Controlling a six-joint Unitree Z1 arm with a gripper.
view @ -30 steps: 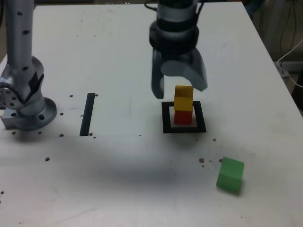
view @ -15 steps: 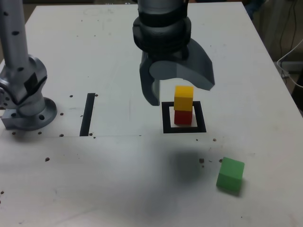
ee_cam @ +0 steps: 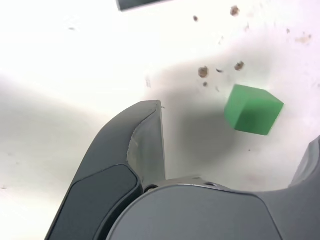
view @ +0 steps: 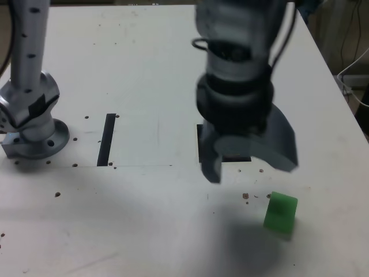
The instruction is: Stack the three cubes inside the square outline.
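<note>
While the gripper (view: 251, 170) gapes wide, empty, the green cube (view: 281, 212) sits slightly skewed, upright, alone

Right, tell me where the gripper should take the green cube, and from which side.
Best from above, I'd say, jaws on two opposite upright faces: the green cube is flat-sided and sits alone. It looks turned, so the gripper should probably twist to match.

- Looks like a robotics lab or test bench; which of the two, the views cannot settle.
- Robot arm (view: 241, 86) reaching in from the top of the exterior view.
- Round metallic joint and base (view: 37, 141) of an arm at the left edge.
- White tabletop (view: 144, 219), marked with a black strip (view: 106, 139) left of centre.
- Loose cables (view: 349, 75) in the dim upper right.
</note>
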